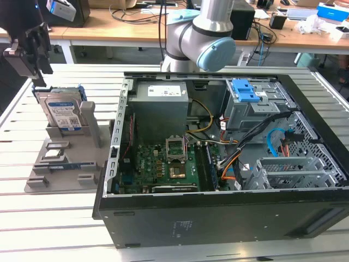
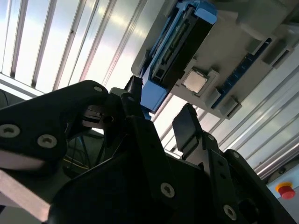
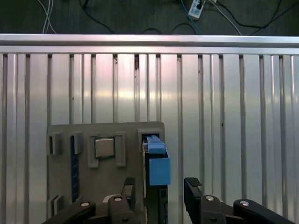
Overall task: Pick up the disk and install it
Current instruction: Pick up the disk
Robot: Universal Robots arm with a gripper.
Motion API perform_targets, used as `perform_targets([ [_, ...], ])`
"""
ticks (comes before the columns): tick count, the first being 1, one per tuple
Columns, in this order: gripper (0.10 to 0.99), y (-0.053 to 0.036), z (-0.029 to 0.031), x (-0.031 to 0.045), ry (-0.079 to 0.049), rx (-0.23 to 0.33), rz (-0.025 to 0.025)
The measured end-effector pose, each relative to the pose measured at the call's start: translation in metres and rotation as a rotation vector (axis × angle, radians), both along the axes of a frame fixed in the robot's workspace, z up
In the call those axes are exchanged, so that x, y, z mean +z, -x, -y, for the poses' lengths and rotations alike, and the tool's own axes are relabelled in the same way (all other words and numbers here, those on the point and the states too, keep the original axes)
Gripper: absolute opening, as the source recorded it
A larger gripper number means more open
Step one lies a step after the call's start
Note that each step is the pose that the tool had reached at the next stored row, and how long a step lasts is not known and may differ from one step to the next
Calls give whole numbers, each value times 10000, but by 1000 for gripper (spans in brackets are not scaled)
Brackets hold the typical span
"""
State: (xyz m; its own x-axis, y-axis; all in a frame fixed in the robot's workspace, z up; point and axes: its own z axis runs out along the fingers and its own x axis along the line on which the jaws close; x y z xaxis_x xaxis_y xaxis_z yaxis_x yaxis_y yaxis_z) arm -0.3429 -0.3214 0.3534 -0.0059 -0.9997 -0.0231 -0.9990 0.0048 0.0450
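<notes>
First wrist view: black end effector (image 3: 160, 183) spread apart above blue-railed disk (image 3: 159, 169).

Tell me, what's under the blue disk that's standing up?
A grey stand is under it and holds the disk upright. The disk's bottom edge is hidden down inside the stand.

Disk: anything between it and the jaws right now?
Nothing visible. The disk stands on edge in the grey stand. In the first wrist view the gripper has its open jaws lined up on either side of the disk, with nothing in the gaps.
</notes>
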Motion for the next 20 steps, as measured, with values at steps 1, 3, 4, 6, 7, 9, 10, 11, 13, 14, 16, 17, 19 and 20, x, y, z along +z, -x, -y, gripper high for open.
perform_targets([
  [1,541,0,0,-32,0,0,0],
  [3,541,0,0,-105,0,0,0],
  [4,541,0,0,-141,0,0,1],
  [6,541,0,0,-196,0,0,1],
  [7,541,0,0,-215,0,1,0],
  [9,541,0,0,-263,0,1,0],
  [10,541,0,0,-281,0,1,-1],
  [11,541,0,0,-299,0,1,0],
  [13,541,0,-1,-338,-1,0,1],
  [14,541,0,-1,-360,0,0,1],
  [16,541,0,-1,-424,1,0,-1],
  [17,541,0,-1,-440,0,0,-1],
  [19,541,0,-1,-498,0,1,0],
  [20,541,0,-1,-517,0,0,1],
])
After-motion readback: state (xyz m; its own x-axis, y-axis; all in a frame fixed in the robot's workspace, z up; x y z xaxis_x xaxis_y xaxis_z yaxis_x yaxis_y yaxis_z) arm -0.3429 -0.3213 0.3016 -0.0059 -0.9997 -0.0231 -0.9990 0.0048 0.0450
